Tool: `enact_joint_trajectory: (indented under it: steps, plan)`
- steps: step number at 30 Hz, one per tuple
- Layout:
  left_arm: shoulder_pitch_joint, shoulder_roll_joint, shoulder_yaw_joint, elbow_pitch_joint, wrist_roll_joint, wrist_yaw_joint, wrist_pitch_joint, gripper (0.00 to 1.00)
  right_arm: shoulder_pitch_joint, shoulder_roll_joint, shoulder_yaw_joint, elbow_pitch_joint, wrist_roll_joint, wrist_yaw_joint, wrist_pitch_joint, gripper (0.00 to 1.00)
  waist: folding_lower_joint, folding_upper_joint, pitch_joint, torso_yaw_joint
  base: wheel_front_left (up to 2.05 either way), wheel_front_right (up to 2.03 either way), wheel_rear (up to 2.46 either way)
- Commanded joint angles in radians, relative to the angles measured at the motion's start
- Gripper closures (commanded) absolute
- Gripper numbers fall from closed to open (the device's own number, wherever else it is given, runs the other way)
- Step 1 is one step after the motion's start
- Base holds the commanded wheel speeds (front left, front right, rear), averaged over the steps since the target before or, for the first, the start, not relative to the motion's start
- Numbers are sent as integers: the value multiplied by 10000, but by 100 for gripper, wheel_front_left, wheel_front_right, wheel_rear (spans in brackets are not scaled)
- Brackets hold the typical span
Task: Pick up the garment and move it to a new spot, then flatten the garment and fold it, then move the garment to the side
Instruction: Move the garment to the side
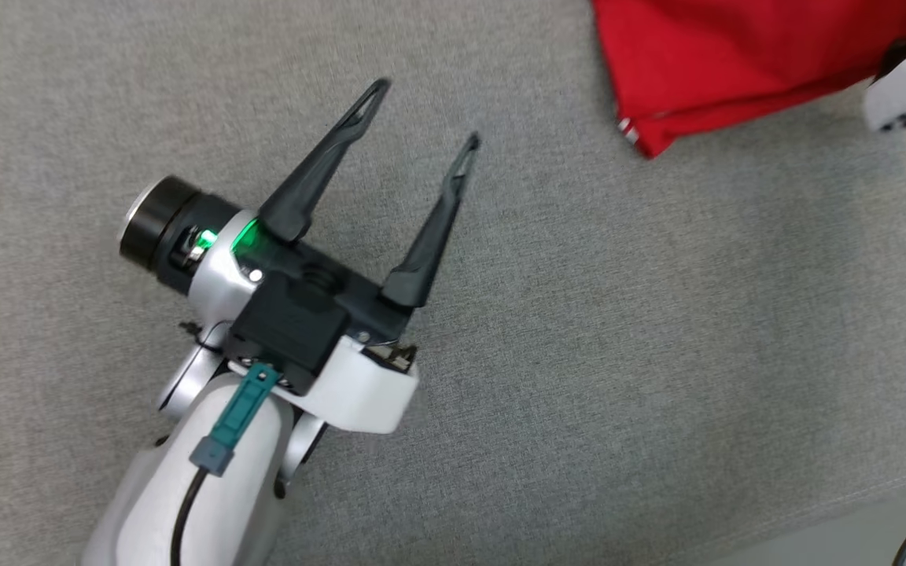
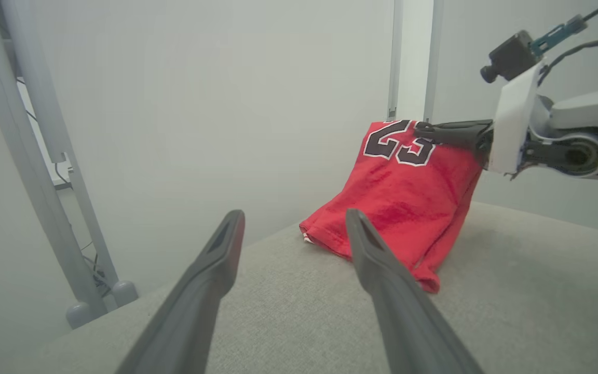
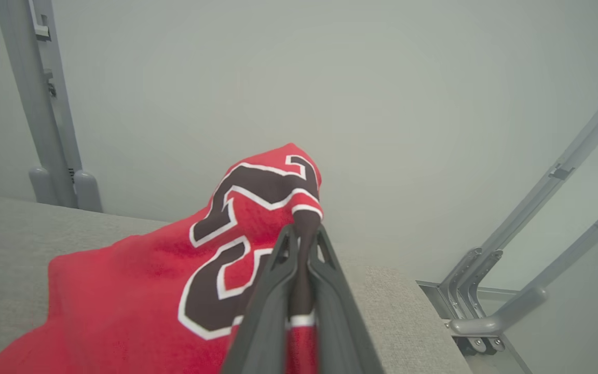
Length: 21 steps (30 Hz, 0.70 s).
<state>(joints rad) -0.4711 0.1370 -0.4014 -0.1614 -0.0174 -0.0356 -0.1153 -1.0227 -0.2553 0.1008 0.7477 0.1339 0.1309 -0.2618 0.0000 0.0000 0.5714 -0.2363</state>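
garment point(image 2: 403, 197): we find a red jersey with dark, white-edged numerals. Its lower part lies on the grey padded surface point(image 1: 579, 354) and its upper part is drawn up into a peak.
right gripper point(image 3: 304, 231): we record it clenched on the garment at that peak, with a fold of the numbered fabric pinched between its two fingers.
left gripper point(image 1: 425, 112): we record the jaws released and spread wide, grasping nothing. It hangs over the padded surface on the robot's left of the garment, well apart from it, with the fingers aimed towards the garment's lower hem.
hem: we note the garment's low corner resting on the surface, the part of it nearest the left gripper.
metal posts point(image 3: 44, 104): we see grey uprights beyond the garment, against a pale wall.
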Motion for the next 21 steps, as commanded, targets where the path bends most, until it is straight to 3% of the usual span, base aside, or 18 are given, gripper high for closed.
enact_joint_trajectory:
  steps: [1, 14, 21]
  plan:
    - [-331, -35, -96, -118, 144, -97, 75, 0, -278, -147, -215, 11, -273, -3, -49, 100, 0, 0, 469, -37, 0, 0, 0]
    - [-1345, 1, -264, -670, 213, -236, 497, 0, -1340, -811, -1163, -541, -2777, -5, -49, 100, 0, 0, 1338, 4, 0, 0, 0]
    - [-1359, 113, -175, -895, 96, -153, 595, 0, -1321, -768, -1777, -632, -3790, -3, -48, 100, 0, 0, 1409, 1, 0, 0, 0]
